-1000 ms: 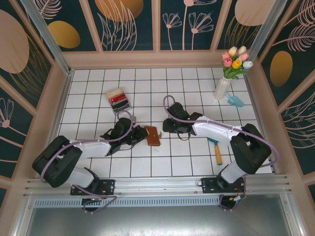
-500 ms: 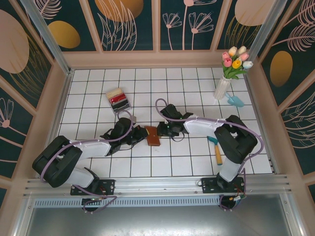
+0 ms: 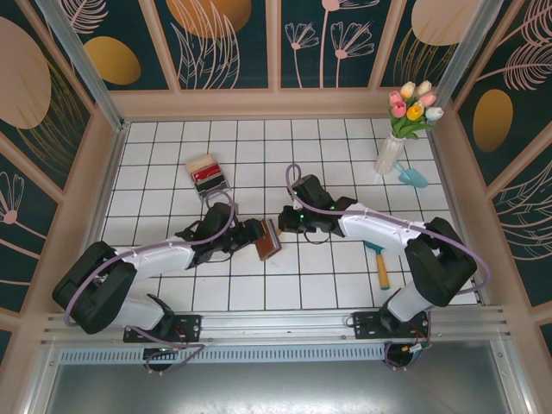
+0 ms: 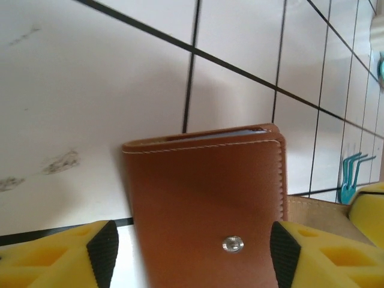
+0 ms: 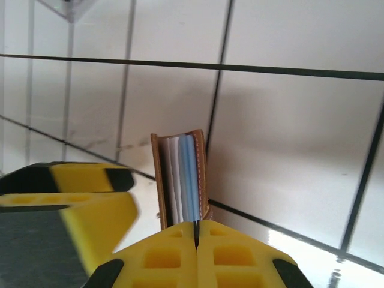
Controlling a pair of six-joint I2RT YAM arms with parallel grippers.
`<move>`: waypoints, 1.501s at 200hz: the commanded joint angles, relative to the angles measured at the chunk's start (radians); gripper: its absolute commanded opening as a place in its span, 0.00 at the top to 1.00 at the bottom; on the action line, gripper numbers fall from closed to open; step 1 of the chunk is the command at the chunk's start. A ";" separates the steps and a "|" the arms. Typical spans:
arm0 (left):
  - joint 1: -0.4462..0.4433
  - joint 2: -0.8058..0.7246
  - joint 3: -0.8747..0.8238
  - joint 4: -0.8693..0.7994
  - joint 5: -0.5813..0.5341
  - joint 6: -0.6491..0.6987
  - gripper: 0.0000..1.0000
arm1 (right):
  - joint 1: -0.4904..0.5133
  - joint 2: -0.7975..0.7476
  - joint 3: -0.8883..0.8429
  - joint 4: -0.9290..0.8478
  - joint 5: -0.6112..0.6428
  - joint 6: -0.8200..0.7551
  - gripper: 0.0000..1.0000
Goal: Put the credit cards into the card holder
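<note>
We find the brown card holder (image 3: 269,239) standing on edge on the white tiles, between the two arms. The right gripper (image 5: 196,231) is pinched fully closed at its lower edge, seemingly gripping the tan flap so that it stands upright. The left gripper (image 4: 192,252) brackets it with jaws spread, gripping nothing. Whitish and light-blue plastic sleeves (image 5: 187,174) sit inside.

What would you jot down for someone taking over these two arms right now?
Left gripper: open, straddling the folded brown card holder.
Right gripper: shut at the holder's edge, pinching it.
So far: only white and light blue plastic sleeves show inside the holder.
Left to do: red, black and whitish cards lie in the clear tray and need moving over.
</note>
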 commanded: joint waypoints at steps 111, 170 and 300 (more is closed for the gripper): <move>-0.042 0.044 0.110 -0.232 -0.130 0.077 0.66 | -0.017 -0.055 -0.048 -0.015 0.033 0.063 1.00; -0.042 0.073 0.161 -0.156 0.023 0.181 0.61 | -0.026 -0.010 -0.158 -0.055 0.148 0.085 0.78; 0.517 -0.116 0.405 -0.449 -0.184 0.383 0.01 | -0.196 -0.211 -0.072 0.138 0.020 -0.015 0.27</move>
